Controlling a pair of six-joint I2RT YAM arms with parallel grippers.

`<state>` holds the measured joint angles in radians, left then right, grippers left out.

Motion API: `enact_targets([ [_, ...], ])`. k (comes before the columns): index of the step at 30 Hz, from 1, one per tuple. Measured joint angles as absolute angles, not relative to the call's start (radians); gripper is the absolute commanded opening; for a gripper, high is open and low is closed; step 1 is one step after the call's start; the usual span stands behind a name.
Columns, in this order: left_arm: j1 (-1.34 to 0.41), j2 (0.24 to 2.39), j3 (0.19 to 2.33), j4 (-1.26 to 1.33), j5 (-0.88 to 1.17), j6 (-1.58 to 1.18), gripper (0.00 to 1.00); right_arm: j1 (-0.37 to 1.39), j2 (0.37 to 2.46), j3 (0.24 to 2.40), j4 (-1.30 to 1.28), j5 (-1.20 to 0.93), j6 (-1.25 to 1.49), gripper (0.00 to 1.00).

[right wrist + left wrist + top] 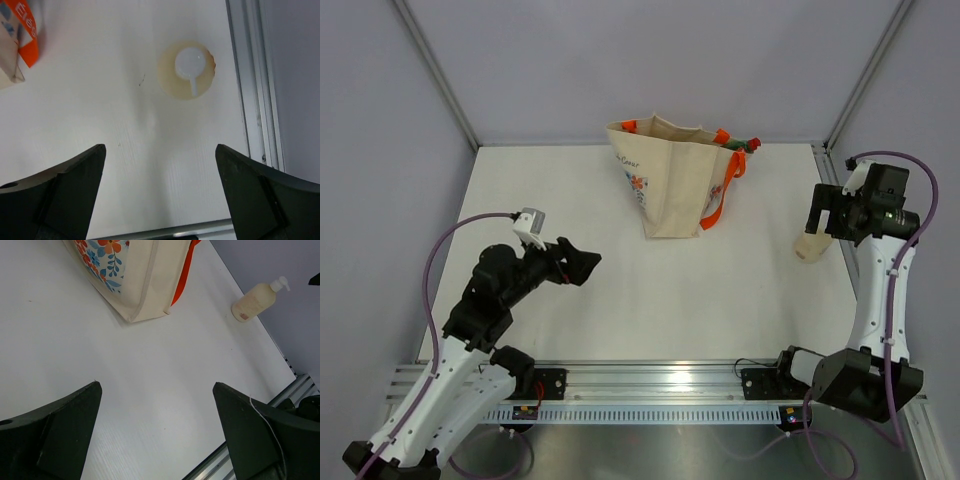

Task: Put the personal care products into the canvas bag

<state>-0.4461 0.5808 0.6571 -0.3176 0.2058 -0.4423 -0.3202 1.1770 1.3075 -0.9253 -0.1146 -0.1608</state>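
Beige pump bottle (186, 70) stands near table (620, 290) edge, canvas bag (665, 190) well apart.

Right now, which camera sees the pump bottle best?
The left wrist view: the pump bottle shows whole, from the side. The right wrist view sees the pump bottle only from straight above. The top view catches just a small beige part of it.
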Motion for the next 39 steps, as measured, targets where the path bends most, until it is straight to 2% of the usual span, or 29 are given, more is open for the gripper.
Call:
enact_targets([
  [6, -0.446, 0.576, 0.623, -0.282, 0.23, -0.47, 0.99, -0.381, 1.311, 1.295, -0.957, -0.145, -0.173, 0.99],
  [10, -0.446, 0.579, 0.58, -0.245, 0.24, -0.487, 0.99, -0.441, 1.387, 1.263, -0.948, -0.24, -0.249, 0.99],
  [19, -0.446, 0.679, 0.528, -0.116, 0.288, -0.522, 0.99, -0.475, 1.506, 1.219, -0.804, -0.388, -0.389, 1.0],
  [31, -0.446, 0.757, 0.527, -0.049, 0.318, -0.525, 0.99, -0.407, 1.583, 1.129, -0.529, -0.21, -0.324, 0.99],
  [39, -0.446, 0.759, 0.527, -0.05, 0.318, -0.525, 0.99, -0.392, 1.65, 1.163, -0.427, -0.164, -0.282, 0.97],
])
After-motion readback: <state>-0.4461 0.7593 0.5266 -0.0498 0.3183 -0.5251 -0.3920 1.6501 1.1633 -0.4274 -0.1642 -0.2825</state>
